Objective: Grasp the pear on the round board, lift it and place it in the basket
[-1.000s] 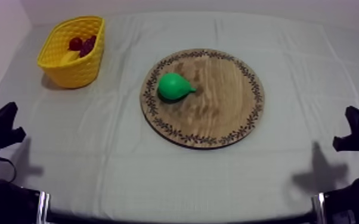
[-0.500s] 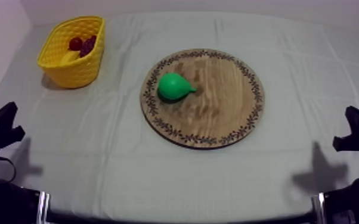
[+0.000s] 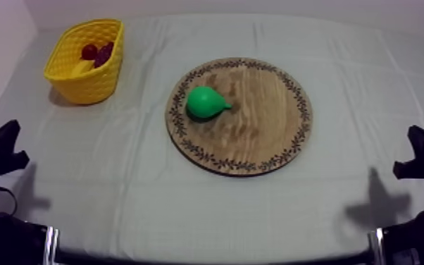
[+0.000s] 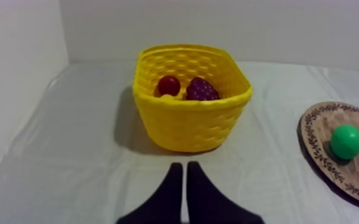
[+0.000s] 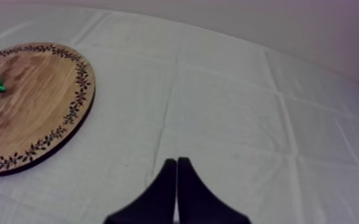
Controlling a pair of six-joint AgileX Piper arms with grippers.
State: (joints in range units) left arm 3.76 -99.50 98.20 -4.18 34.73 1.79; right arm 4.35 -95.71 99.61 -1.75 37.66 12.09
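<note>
Left gripper [image 4: 184, 170] hung above its table side, fingers pressed together, holding nothing; right gripper [image 5: 176, 162] likewise; pear [image 3: 206, 103] lay on wooden board [image 3: 264, 123]

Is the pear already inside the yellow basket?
No, the pear lies on the wooden board, well apart from the yellow basket.
</note>
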